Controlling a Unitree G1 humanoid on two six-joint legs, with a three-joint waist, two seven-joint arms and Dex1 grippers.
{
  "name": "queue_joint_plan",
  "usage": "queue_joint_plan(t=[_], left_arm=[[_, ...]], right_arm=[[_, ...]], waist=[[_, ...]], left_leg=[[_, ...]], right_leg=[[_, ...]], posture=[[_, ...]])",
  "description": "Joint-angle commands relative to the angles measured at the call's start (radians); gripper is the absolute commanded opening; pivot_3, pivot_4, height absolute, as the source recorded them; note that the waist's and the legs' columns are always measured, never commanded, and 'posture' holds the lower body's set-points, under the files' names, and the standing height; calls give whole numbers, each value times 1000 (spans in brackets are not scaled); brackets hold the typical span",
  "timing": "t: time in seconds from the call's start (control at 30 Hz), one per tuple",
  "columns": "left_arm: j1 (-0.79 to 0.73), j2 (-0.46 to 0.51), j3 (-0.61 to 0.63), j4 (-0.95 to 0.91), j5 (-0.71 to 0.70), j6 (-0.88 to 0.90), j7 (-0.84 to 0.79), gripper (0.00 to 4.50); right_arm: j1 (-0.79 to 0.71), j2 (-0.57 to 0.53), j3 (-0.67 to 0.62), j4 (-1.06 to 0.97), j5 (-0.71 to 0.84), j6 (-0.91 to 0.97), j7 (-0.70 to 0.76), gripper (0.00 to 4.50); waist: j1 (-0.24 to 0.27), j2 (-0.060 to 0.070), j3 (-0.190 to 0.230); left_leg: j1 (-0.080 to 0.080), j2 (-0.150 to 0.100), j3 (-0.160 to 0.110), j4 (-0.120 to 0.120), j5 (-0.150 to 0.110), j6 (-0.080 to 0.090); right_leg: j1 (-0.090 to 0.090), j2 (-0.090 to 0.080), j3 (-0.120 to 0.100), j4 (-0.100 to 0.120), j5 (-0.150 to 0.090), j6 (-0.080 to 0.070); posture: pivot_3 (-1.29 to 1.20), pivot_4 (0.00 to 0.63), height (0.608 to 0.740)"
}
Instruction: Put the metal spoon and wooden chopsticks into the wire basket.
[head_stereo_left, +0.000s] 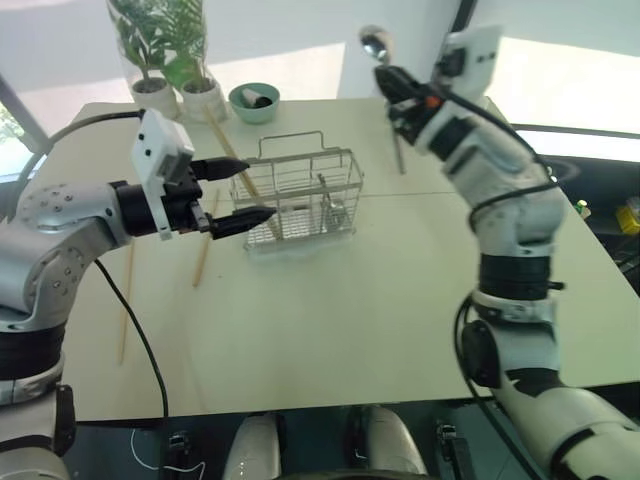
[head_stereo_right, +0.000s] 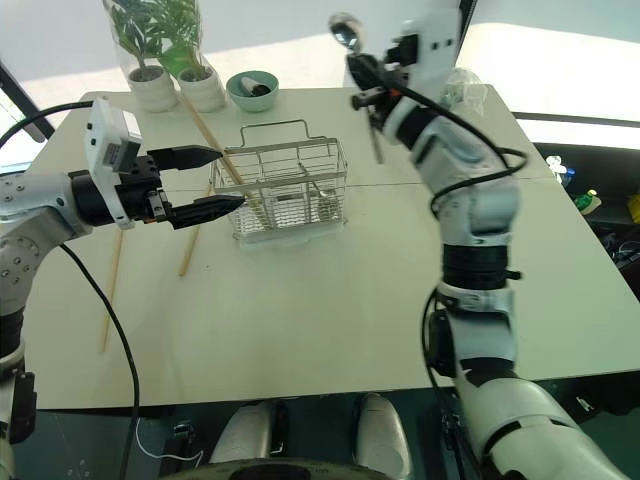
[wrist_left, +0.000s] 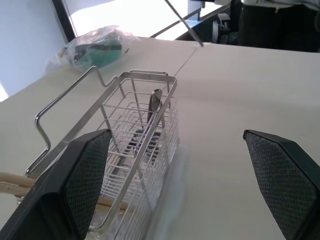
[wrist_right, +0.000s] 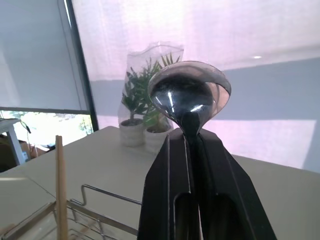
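The wire basket (head_stereo_left: 300, 192) stands in the middle of the table. Two of the wooden chopsticks (head_stereo_left: 238, 165) lean slanted at the basket's left end, and two more (head_stereo_left: 204, 252) lie on the table to its left. My left gripper (head_stereo_left: 250, 190) hovers open and empty just left of the basket, with its fingers (wrist_left: 82, 182) spread wide towards that end. My right gripper (head_stereo_left: 392, 80) is raised above the table behind and right of the basket, shut on the metal spoon (wrist_right: 190, 92). The spoon's bowl (head_stereo_left: 375, 42) points up and its handle hangs below the fingers.
Two potted plants (head_stereo_left: 165, 60) in a clear wrap and a small teal bowl (head_stereo_left: 254, 99) stand at the table's far left edge. A crumpled clear bag with something teal inside (wrist_left: 95, 46) lies on the far right of the table. Bare tabletop (head_stereo_left: 330, 320) lies in front of the basket.
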Motion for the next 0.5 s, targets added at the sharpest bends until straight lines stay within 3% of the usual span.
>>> queue_joint_plan(t=[0.03,0.3,0.5], left_arm=[[-3,5,49,-32,-3,-13,15,4500],[20,11,87,-63,-21,7,47,4500],[23,15,104,-78,-28,17,62,4500]], right_arm=[[-63,39,3,76,-21,-112,-8,39],[-172,121,-22,381,-47,-372,-25,39],[-133,158,4,542,-111,-548,-20,39]], waist=[[-1,0,0],[-6,0,0],[-8,0,0]], left_leg=[[-1,0,0,1,0,0],[-3,0,-1,1,0,0],[-3,0,-1,1,0,0]], right_leg=[[0,0,0,0,0,0],[-3,1,0,0,0,0],[-3,1,0,0,0,0]], posture=[[0,150,717],[0,150,717],[0,150,717]])
